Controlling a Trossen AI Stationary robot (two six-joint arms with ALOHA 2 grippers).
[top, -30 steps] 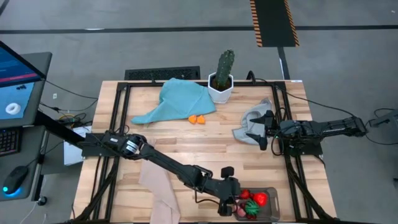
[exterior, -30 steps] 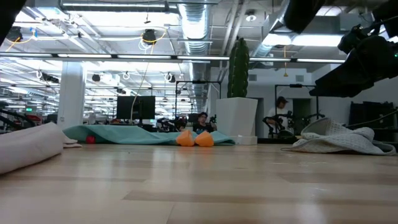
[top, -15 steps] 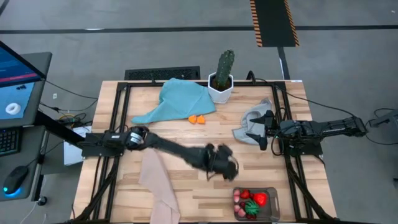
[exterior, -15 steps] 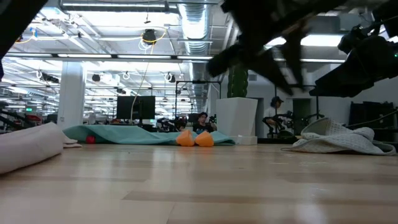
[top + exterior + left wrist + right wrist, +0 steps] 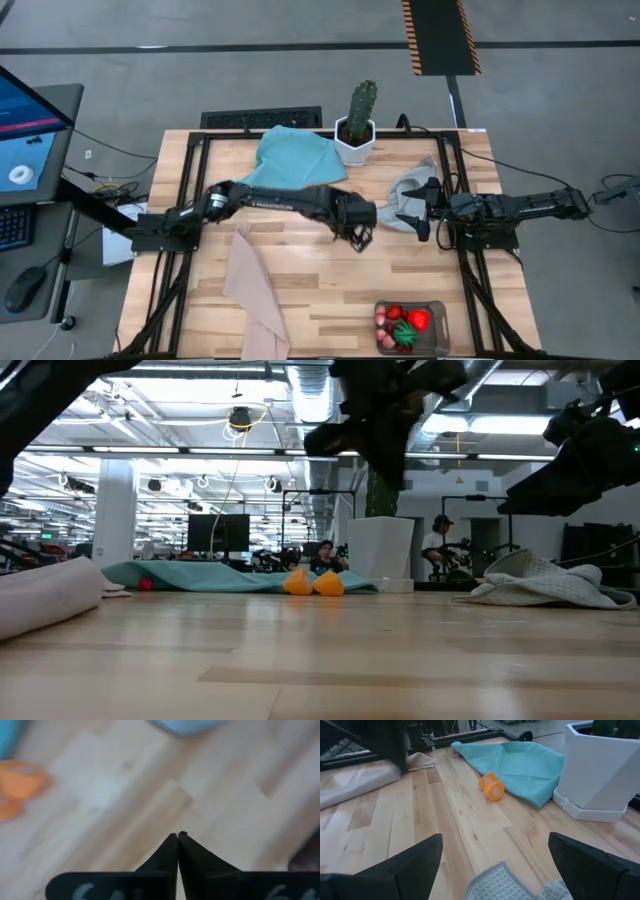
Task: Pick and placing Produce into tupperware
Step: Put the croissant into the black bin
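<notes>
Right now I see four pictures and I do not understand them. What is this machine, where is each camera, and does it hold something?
Two robot arms work at a wooden table. One camera looks down from above, one sits at table height, and one rides on each wrist. The left gripper is shut and holds nothing, above the table's middle. The right gripper waits open over a grey cloth. A clear tub holds toy produce. Two orange pieces lie beside a teal cloth, near a potted cactus. A beige cloth lies nearby.

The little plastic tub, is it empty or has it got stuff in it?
Not empty. The tupperware holds several red, pink and green produce pieces.
</notes>
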